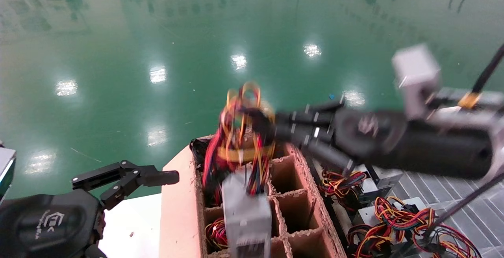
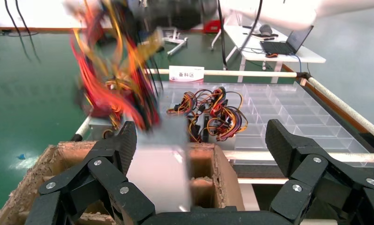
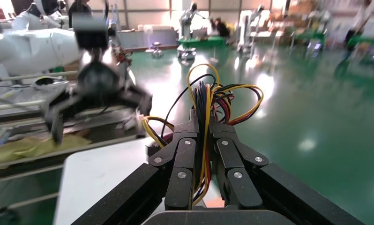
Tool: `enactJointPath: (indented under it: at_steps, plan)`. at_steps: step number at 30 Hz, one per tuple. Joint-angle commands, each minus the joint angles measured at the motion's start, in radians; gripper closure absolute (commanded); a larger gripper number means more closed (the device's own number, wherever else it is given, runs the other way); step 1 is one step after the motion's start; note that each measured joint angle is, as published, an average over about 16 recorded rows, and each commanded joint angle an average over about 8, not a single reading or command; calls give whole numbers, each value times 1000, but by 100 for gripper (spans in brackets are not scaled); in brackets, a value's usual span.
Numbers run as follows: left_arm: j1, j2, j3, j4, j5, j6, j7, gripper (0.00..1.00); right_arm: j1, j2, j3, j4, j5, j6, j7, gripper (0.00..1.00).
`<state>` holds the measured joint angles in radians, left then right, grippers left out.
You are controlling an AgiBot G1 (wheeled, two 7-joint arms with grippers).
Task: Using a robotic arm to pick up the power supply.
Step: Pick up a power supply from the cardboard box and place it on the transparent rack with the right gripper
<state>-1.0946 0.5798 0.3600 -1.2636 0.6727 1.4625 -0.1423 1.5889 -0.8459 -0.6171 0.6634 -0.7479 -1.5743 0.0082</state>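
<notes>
The right gripper (image 1: 271, 126) clenches the wire bundle (image 1: 238, 132) of the power supply (image 1: 246, 214), which dangles above the cardboard carton (image 1: 299, 210). Beside the carton, the left gripper (image 1: 157, 177) is parked, released.

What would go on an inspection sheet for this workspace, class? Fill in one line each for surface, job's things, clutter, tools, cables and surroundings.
Surface: white table, only partly in view.
Job's things: power supply hanging by its wires above the carton, lifted by the wire bundle.
Clutter: more supplies with wires on a clear tray on the robot's right.
Tools: right tool shut on the wires above the carton; left tool open, low beside the carton.
Cables: yellow, red and black wires loop out past the right tool's fingers; a black cable runs along the right arm.
Surroundings: glossy green floor; a desk with a laptop beyond the tray.
</notes>
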Motion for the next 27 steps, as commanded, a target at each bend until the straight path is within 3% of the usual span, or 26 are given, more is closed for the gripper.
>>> enactJointPath:
  at_steps: [1, 15, 27]
  plan:
    - [0, 0, 0, 0, 0, 0, 0, 0, 40, 10, -3, -4, 28, 0, 7, 100]
    - [0, 0, 0, 0, 0, 0, 0, 0, 417, 25, -86, -353, -217, 139, -107, 100]
    - [0, 0, 0, 0, 0, 0, 0, 0, 643, 29, -209, -485, -454, 249, -242, 100]
